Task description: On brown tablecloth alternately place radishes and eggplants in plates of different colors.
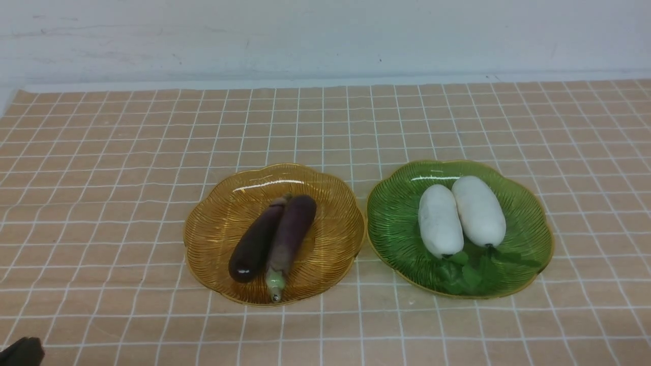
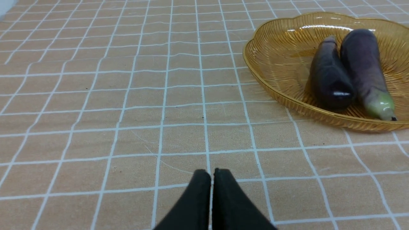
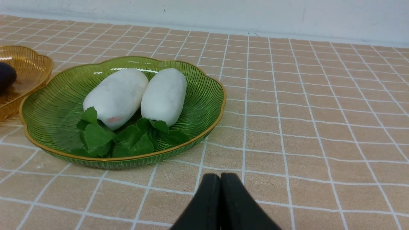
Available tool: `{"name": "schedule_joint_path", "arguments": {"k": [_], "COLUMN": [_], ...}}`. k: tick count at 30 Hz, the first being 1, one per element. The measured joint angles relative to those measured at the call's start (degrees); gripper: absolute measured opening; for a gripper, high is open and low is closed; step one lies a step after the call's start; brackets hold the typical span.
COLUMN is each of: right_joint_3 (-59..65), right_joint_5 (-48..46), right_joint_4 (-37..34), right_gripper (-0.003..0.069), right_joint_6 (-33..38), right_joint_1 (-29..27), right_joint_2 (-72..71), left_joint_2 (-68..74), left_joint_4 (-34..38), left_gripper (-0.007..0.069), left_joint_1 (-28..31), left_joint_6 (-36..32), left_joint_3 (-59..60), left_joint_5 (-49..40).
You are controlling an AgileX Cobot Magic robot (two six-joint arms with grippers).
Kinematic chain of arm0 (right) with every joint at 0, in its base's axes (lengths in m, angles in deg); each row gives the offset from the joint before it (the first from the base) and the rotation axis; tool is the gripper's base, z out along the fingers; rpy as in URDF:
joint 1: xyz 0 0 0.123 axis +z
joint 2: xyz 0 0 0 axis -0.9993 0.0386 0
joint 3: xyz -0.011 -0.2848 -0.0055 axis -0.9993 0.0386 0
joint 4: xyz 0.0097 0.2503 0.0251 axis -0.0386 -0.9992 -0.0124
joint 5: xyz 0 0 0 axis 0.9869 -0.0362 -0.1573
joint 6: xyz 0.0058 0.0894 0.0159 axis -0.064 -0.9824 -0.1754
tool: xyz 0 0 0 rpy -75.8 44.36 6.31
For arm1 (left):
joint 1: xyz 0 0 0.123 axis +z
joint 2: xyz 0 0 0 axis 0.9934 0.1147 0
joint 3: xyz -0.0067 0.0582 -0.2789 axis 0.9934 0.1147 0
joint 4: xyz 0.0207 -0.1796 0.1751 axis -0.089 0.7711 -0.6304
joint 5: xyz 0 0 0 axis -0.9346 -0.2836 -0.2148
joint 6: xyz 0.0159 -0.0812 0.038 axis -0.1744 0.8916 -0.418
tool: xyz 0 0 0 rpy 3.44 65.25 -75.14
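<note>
You have no text, label, brand, number or sign to read in any of the three views. The brown tablecloth (image 1: 127,152) carries only its grid of thin white lines, the amber plate (image 1: 213,239) and the green plate (image 1: 391,223) show only ribbing and plain rims, and the eggplants (image 1: 274,236) and radishes (image 1: 460,213) bear no markings. The white wall (image 1: 325,35) behind shows only faint scuffs.
</note>
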Motion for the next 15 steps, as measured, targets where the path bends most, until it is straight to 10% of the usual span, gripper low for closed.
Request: {"name": "schedule_joint_path", "arguments": {"k": [15], "right_joint_3": [0.0], "right_joint_5": [0.0], "right_joint_4": [0.0], "right_gripper": [-0.0016], "right_joint_6": [0.0], "right_joint_1": [0.0], "right_joint_2": [0.0], "left_joint_2": [0.0], "left_joint_4": [0.0], "left_gripper": [-0.0003], "left_joint_1": [-0.1], "left_joint_6": [-0.4], "left_joint_3": [0.0], "left_joint_5": [0.0]}}
